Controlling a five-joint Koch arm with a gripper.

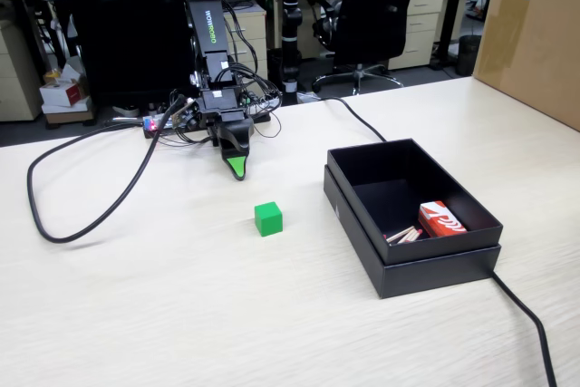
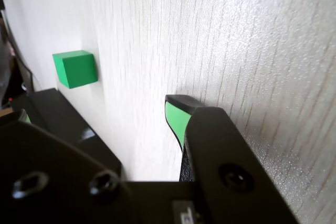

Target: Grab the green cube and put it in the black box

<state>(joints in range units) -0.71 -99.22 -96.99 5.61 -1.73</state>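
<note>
In the fixed view the green cube [image 1: 268, 218] sits alone on the pale wooden table, a short way in front and to the right of my gripper [image 1: 237, 168]. The gripper hangs tip-down just above the table with nothing in it. In the wrist view the green cube [image 2: 75, 68] lies up and to the left of my gripper [image 2: 102, 108]. One green-padded finger [image 2: 177, 119] shows, bare table lies beside its pad, and the other jaw is a dark bar off to the left. The black box [image 1: 362, 224] stands open to the right of the cube.
Inside the box lie a red-and-white packet [image 1: 441, 219] and some wooden sticks [image 1: 405, 235]. A black cable [image 1: 54, 224] loops over the table's left side, and another cable [image 1: 530, 319] runs from the box toward the front right. A tall brown carton [image 1: 535, 33] stands at the back right.
</note>
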